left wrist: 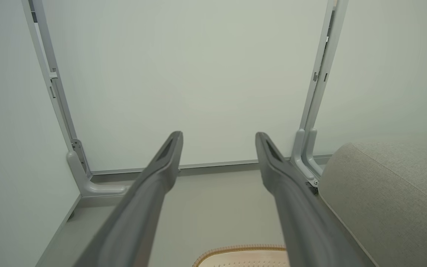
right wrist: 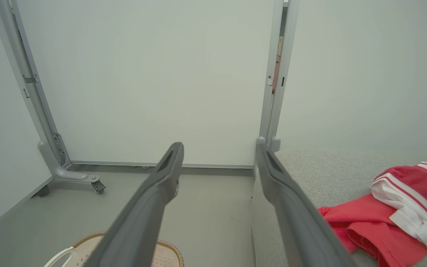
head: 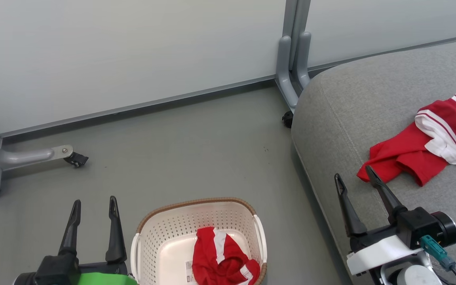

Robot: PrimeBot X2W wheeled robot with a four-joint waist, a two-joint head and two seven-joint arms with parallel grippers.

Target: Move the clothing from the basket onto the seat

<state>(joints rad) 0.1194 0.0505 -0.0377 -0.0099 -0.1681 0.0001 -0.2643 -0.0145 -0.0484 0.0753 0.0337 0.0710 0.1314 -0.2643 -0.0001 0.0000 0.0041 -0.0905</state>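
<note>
We hold our left gripper (head: 94, 200) high over the grey floor (head: 172, 138), just left of the basket (head: 196, 202), with its two dark fingers spread apart and nothing between them. Our right gripper (head: 352, 173) hovers above the near edge of the seat (head: 370, 91), fingers likewise parted and empty.

The cream perforated basket stands upright on the floor between our two arms, its brown woven rim facing us. Inside it, towards the right wall, lies a crumpled red garment (head: 222, 257) with a white stripe and white trim, bunched into a heap that touches the basket's bottom beside a small label (head: 189, 273).

On the grey upholstered seat to our right lies a spread red garment (head: 430, 142), red cloth nearer us and white-striped panels folded over its far side. The tip of our right gripper's outer finger sits just beside the garment's near corner, and we cannot tell whether it touches the cloth.

Pale partition panels (head: 133, 51) on grey metal feet close off the space behind, one foot ending in a black caster (head: 75, 159) on the floor, well apart from the basket
</note>
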